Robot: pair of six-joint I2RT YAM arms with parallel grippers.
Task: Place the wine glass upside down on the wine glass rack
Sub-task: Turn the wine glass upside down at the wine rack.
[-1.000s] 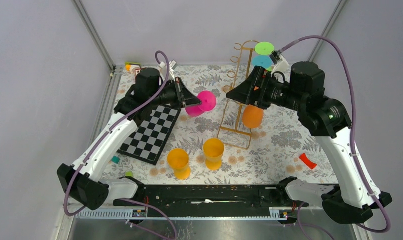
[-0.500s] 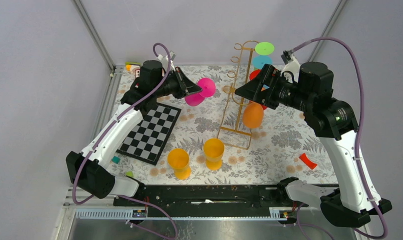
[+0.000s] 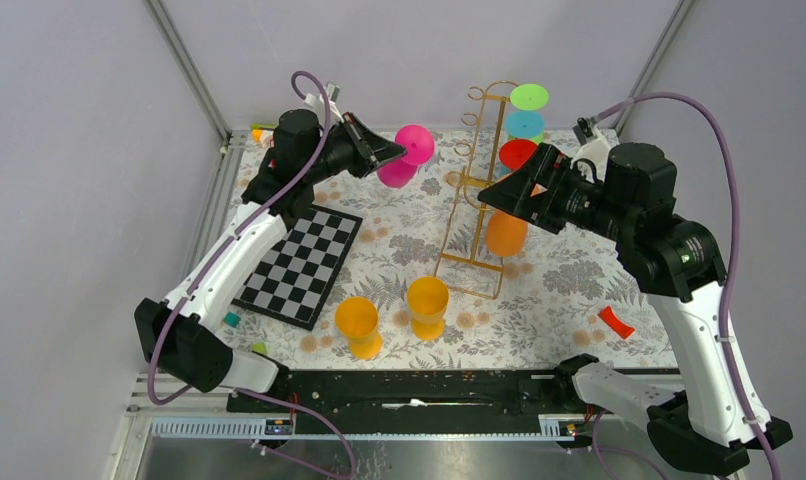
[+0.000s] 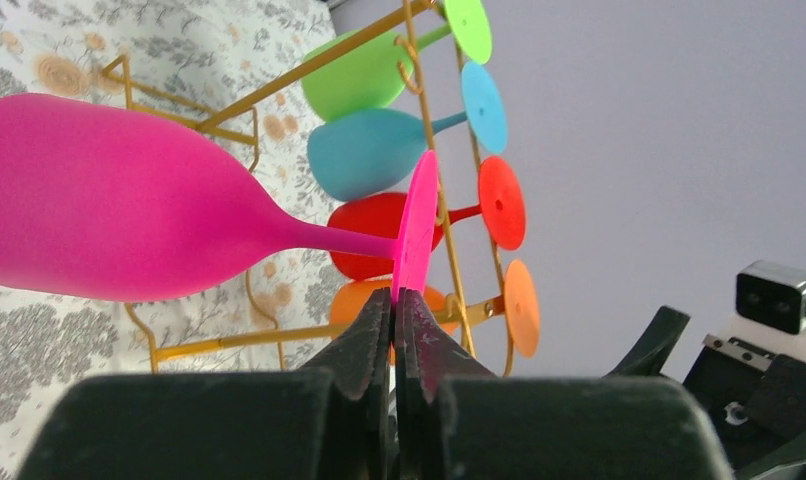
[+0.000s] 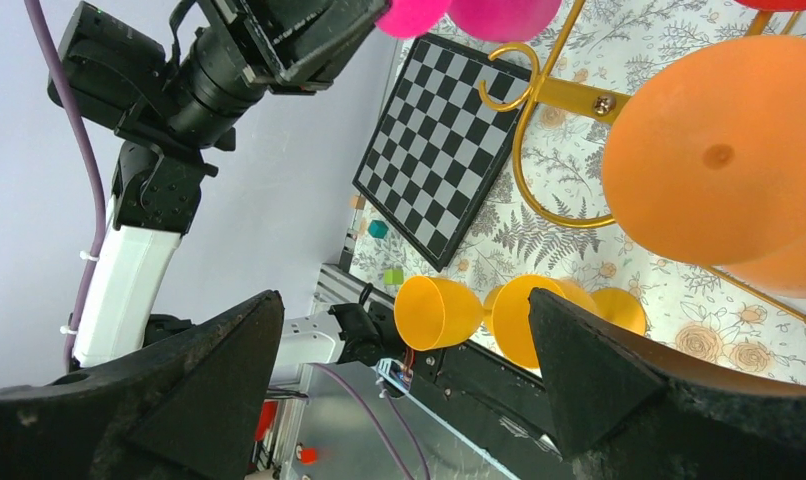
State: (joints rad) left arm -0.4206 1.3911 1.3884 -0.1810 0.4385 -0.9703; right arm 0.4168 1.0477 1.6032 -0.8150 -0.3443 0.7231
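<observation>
Wine glass (image 4: 109,200), pink: hanging above the counter (image 3: 569,280), stem near-vertical, bowl pointing down from the left end effector (image 4: 394,297), which is clamping the foot's rim. Wine glass rack (image 4: 269,86): standing just rightward, empty hooks facing the glass. Right end effector (image 5: 407,300): hovering beside the rack, jaws apart, carrying nothing.
</observation>
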